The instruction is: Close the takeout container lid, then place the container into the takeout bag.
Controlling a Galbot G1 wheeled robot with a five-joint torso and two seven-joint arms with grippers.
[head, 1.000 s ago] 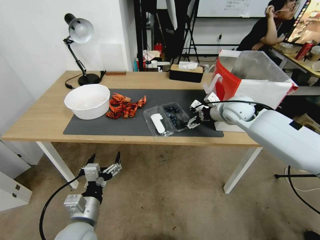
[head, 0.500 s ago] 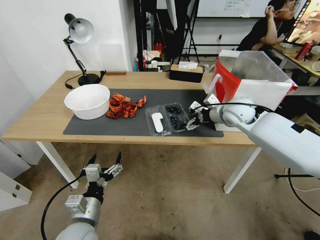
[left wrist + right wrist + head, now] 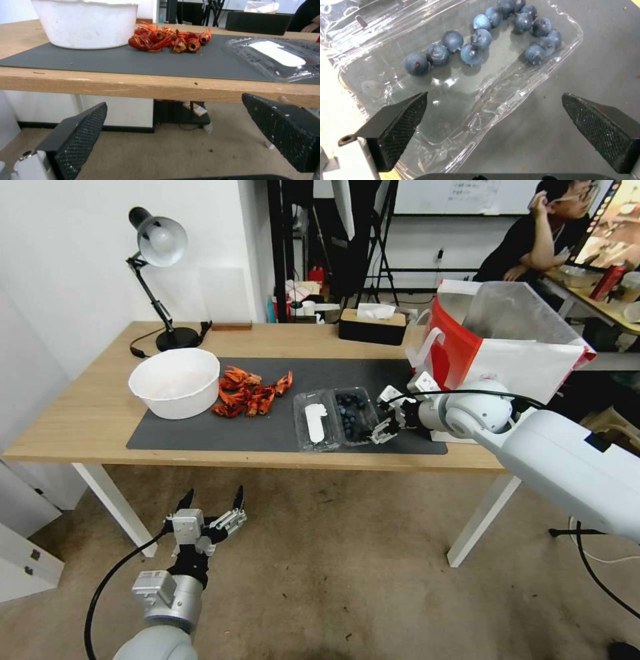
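Head view: wooden worktop point(image 3: 100, 413) carries a dark mat point(image 3: 267, 427), takeout bag point(image 3: 513, 347) at right, white bowl point(image 3: 175, 382), open takeout container point(image 3: 333, 419). Right tool point(image 3: 385, 421) spread wide beside its berry half; left tool point(image 3: 212, 507) wide, below the edge.

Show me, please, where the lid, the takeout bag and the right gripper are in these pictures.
lid point(image 3: 315, 421), head view: on its white oblong sticker.
takeout bag point(image 3: 527, 363), head view: on its white front panel.
right gripper point(image 3: 383, 421), head view: midway between its open fingertips, at the container's edge.
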